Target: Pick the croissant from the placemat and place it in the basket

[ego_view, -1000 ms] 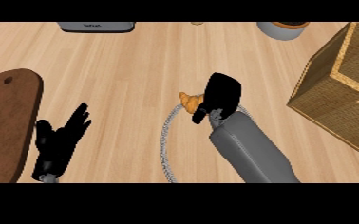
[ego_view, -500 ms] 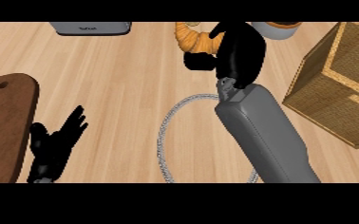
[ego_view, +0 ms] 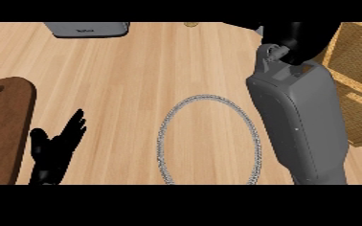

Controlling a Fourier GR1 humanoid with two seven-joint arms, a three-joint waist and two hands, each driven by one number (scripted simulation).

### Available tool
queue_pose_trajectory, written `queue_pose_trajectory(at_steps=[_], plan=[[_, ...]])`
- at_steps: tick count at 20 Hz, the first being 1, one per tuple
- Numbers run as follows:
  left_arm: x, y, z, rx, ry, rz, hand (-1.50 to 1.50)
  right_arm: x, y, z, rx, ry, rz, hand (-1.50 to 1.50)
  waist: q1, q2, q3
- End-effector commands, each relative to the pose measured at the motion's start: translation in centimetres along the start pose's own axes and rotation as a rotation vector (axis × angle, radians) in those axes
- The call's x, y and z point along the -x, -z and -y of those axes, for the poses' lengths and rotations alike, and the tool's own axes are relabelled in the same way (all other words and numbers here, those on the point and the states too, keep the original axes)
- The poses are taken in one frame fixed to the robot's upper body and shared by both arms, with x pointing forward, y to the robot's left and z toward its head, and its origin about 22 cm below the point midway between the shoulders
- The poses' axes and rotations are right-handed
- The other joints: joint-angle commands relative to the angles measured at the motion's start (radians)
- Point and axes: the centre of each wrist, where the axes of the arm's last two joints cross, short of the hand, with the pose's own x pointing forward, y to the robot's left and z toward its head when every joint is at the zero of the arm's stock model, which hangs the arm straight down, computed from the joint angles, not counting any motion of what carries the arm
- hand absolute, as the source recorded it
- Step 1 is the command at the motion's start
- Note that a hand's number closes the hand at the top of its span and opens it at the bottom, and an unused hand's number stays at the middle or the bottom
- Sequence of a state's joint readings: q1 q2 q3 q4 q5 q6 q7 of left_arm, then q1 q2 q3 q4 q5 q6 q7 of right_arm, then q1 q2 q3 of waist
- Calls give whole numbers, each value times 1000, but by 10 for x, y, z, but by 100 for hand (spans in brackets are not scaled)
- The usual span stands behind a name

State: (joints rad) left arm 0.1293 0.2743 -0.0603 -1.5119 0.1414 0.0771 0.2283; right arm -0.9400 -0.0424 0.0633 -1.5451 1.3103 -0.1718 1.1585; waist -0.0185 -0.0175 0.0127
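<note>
The right hand (ego_view: 300, 38) is close beside the basket (ego_view: 350, 62); the croissant is hidden, so its hold I cannot tell.

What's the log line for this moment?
right hand: by basket | croissant: off placemat, not visible | left hand: open, resting lower left

The empty placemat lies on the counter (ego_view: 141, 76) between the board (ego_view: 14, 119) at left and the right forearm (ego_view: 297, 119), which hangs just beside the basket (ego_view: 350, 64). A grey box (ego_view: 88, 28) stands at the far edge.
</note>
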Motion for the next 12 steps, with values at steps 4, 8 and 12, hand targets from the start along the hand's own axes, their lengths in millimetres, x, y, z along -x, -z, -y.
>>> queue_pose_trajectory(at_steps=[4,8,12], plan=[[35,-6,1,-6,-4,-147,0,-15,43,62,115,-15,-201,150,-6,8,-14],[25,-4,10,16,2,-149,0,-8,65,63,105,-31,-251,150,8,14,-13],[44,-3,16,-11,1,-135,0,22,98,75,100,-83,-267,150,-1,16,-14]])
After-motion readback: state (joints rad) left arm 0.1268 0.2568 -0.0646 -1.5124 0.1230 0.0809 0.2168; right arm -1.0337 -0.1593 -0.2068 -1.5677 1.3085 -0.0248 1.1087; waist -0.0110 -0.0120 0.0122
